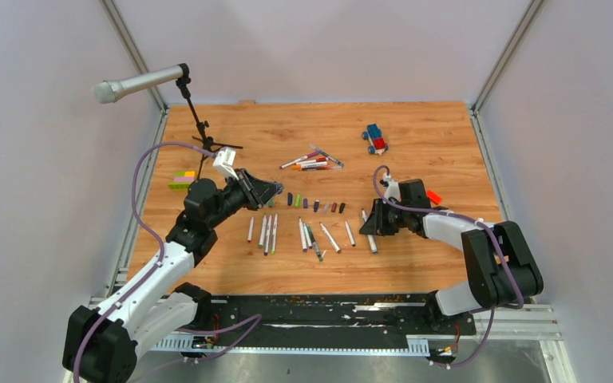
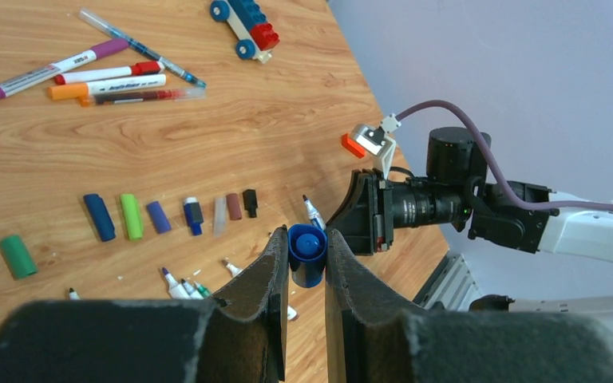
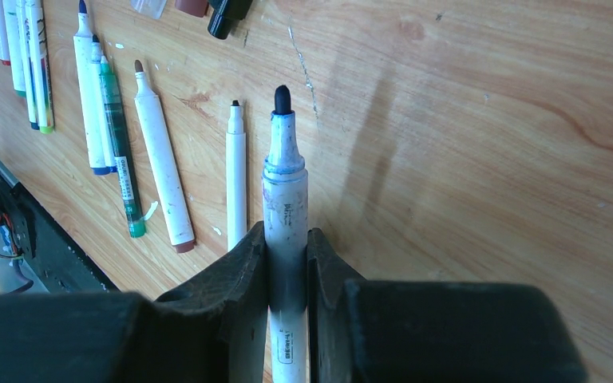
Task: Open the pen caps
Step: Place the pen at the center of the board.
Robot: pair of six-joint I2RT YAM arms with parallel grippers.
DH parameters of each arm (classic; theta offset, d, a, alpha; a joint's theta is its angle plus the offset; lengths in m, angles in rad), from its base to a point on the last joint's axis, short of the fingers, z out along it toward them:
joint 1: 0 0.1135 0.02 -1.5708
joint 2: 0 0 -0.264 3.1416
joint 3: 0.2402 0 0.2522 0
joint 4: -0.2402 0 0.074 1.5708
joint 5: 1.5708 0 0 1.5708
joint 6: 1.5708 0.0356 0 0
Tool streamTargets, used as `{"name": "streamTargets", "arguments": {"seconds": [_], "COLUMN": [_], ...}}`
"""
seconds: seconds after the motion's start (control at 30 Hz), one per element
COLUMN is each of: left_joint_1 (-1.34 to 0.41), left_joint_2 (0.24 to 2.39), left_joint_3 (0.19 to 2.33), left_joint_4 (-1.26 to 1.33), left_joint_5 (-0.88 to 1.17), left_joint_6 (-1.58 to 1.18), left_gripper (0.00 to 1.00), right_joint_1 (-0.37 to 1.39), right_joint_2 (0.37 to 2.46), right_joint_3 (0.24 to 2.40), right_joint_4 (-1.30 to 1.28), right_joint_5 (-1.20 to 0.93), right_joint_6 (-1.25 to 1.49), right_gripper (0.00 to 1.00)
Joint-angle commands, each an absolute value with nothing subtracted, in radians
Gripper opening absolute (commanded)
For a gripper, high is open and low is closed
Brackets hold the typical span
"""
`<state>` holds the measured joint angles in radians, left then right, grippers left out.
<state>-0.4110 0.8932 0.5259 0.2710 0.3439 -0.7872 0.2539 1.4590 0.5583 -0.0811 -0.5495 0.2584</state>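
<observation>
Held: left hand (image 2: 305, 246) pinching one blue cap (image 2: 306, 259) above the middle of the tabletop (image 1: 447, 144), the cap seen only from the left wrist; right hand (image 3: 286, 239) clamped on one white-barrelled pen (image 3: 284, 183), right of the middle, its bare dark tip seen from both wrists. Lying: eight loose caps (image 2: 131, 215) in a row across the middle, five capped pens (image 2: 120, 84) clustered toward the far edge, uncapped pens (image 1: 303, 235) ranged toward the near edge, count uncertain.

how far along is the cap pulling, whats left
Done: bare pens lie in a row, with loose caps lined up beyond them. In hand: the left claw grips a blue cap, and the right claw a bare-tipped pen. Left: a cluster of capped pens farther back.
</observation>
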Motion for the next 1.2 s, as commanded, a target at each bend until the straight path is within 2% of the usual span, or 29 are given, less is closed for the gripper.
{"name": "streamTargets", "arguments": {"seconds": [0.0,0.3,0.5,0.87,1.17], "left_joint_1": [-0.411,-0.411,-0.411,-0.411,-0.448], "left_joint_2": [0.895,0.892,0.897,0.913,0.975], "left_joint_3": [0.534,0.546,0.548,0.542,0.549], "left_joint_4": [0.32,0.324,0.334,0.36,0.404], "left_joint_5": [0.366,0.376,0.383,0.397,0.414], "left_joint_6": [-0.796,-0.809,-0.818,-0.835,-0.856], "left_gripper": [0.0,0.0,0.0,0.0,0.05], "right_joint_1": [0.259,0.259,0.259,0.259,0.237], "right_joint_2": [1.476,1.469,1.464,1.458,1.37], "right_joint_3": [0.575,0.577,0.578,0.578,0.615], "right_joint_4": [-0.1,-0.1,-0.101,-0.097,-0.121], "right_joint_5": [-0.496,-0.482,-0.482,-0.481,-0.593], "right_joint_6": [0.249,0.242,0.238,0.229,0.147], "right_gripper": [0.17,0.22,0.3,0.32,0.45]}}
